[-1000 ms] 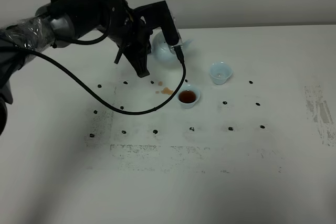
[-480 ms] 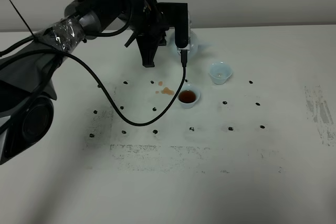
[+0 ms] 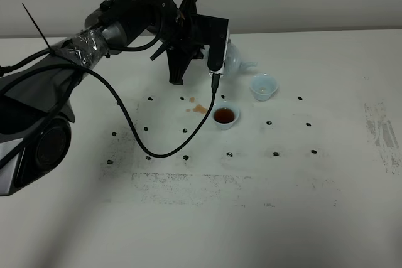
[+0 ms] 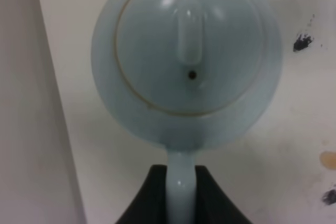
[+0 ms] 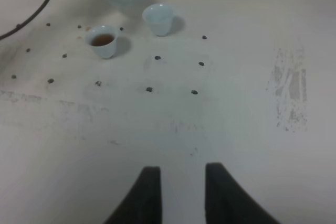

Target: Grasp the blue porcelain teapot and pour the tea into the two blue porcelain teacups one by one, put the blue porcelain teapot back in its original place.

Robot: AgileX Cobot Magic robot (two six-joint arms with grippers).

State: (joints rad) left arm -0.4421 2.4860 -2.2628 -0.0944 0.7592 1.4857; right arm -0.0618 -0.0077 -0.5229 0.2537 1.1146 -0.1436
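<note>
The pale blue teapot (image 3: 235, 59) is at the back of the table, seemingly upright, its spout toward the right teacup (image 3: 264, 86). My left gripper (image 3: 217, 53) is shut on its loop handle. In the left wrist view the lid and knob of the teapot (image 4: 186, 56) show from above, with the handle (image 4: 181, 187) between the black fingers of the left gripper (image 4: 181, 203). The near teacup (image 3: 225, 115) holds brown tea; the right one looks almost empty. My right gripper (image 5: 181, 192) is open and empty, far in front of both teacups (image 5: 103, 40) (image 5: 159, 18).
A small brown tea spill (image 3: 200, 108) lies left of the filled cup. Black dot marks (image 3: 275, 153) are scattered on the white table. The left arm's black cable (image 3: 157, 152) loops over the table. The table's back edge (image 4: 52, 103) runs close behind the teapot.
My left arm has carried the teapot to the right, from behind the filled cup to just behind and left of the right cup. The cups and right gripper have not moved.
</note>
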